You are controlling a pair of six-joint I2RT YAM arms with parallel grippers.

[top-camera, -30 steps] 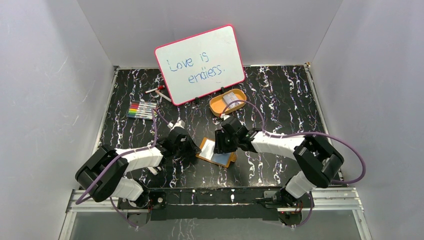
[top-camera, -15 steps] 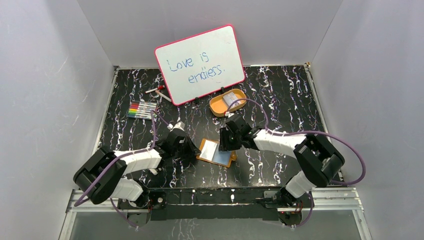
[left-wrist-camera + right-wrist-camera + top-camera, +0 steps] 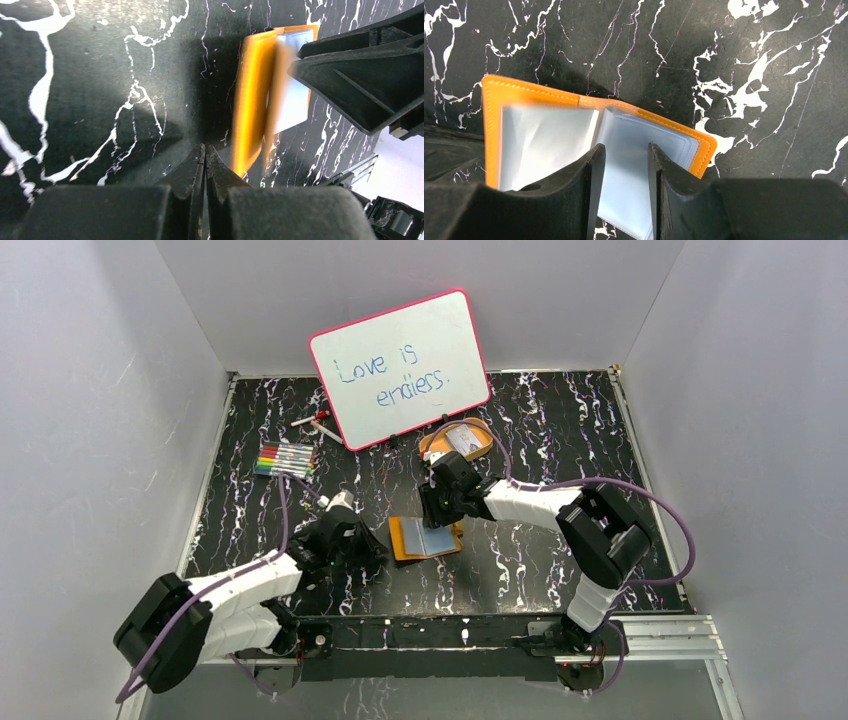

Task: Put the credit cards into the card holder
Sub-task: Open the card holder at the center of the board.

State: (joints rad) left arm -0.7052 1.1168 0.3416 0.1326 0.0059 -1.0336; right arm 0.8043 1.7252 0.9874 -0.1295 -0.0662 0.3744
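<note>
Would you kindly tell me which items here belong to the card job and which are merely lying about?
Job: card holder; credit cards, lying in the orange tray.
Lying about: whiteboard; coloured markers; loose pen.

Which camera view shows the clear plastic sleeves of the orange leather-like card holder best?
The right wrist view: the open orange leather-like card holder fills much of the frame, clear sleeves facing the lens. The top external view shows it small on the black marbled table; the left wrist view shows it blurred, nearly edge-on.
</note>
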